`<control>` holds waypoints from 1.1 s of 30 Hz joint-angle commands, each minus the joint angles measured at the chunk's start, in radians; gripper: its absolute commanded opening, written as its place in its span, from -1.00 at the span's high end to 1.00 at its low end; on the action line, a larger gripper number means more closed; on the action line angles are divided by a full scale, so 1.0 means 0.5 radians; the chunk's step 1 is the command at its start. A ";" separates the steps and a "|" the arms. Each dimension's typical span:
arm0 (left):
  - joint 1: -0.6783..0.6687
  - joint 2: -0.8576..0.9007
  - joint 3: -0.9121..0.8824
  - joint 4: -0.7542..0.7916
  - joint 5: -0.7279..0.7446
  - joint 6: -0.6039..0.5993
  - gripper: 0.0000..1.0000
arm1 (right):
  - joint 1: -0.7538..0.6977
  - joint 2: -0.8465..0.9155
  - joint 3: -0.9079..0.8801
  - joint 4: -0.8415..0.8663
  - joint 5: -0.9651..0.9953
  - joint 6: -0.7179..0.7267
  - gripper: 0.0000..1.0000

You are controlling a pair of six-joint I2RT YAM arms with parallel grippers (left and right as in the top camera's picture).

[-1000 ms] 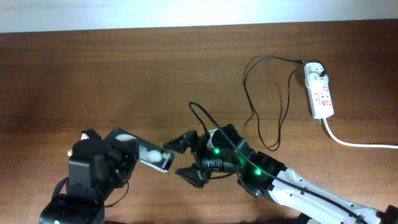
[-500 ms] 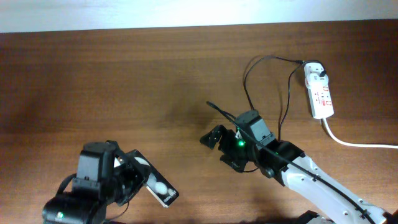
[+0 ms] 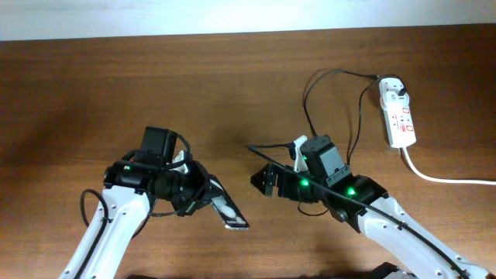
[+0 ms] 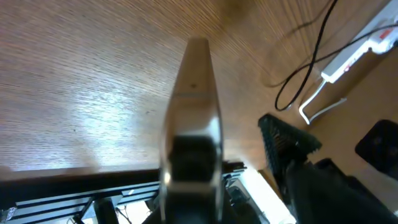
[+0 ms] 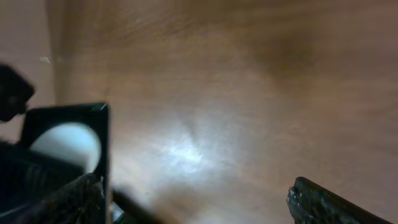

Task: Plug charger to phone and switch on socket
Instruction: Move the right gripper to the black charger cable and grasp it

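My left gripper (image 3: 200, 194) is shut on the black phone (image 3: 229, 214), which sticks out to the lower right above the table. In the left wrist view the phone (image 4: 194, 93) shows edge-on between my jaws (image 4: 189, 177). My right gripper (image 3: 270, 180) is open, just right of the phone. In the right wrist view its fingers (image 5: 196, 205) are spread wide, and the phone (image 5: 68, 140) with a white round patch is at the left. The charger's black cable (image 3: 313, 130) lies on the table. Its white plug (image 3: 393, 87) sits in the socket (image 3: 400, 116).
The socket's thick white cord (image 3: 442, 178) runs off the right edge. The socket and cable also show in the left wrist view (image 4: 364, 48). The wooden table's far edge (image 3: 232, 35) meets a white wall.
The two grippers were close together low in the middle; they parted. My left arm swung the phone down and right. My right gripper moved right.
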 commanded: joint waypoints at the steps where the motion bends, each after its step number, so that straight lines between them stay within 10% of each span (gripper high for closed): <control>1: -0.003 -0.010 0.017 0.004 0.109 0.214 1.00 | -0.015 -0.019 0.008 0.069 0.380 -0.270 -0.98; 9: -0.003 -0.010 0.018 0.003 -0.024 0.463 1.00 | -0.284 0.169 0.523 -0.169 1.003 -0.420 -0.99; 23: -0.002 -0.010 0.017 0.004 -0.124 0.462 1.00 | -0.784 1.954 1.846 -0.100 1.024 -0.509 -0.68; 27: -0.002 -0.010 0.017 0.005 -0.125 0.461 1.00 | -0.785 2.100 1.846 0.179 1.023 -0.502 -0.36; 33: -0.002 -0.010 0.017 0.005 -0.169 0.446 1.00 | -0.784 2.102 1.848 0.170 0.813 -0.655 0.76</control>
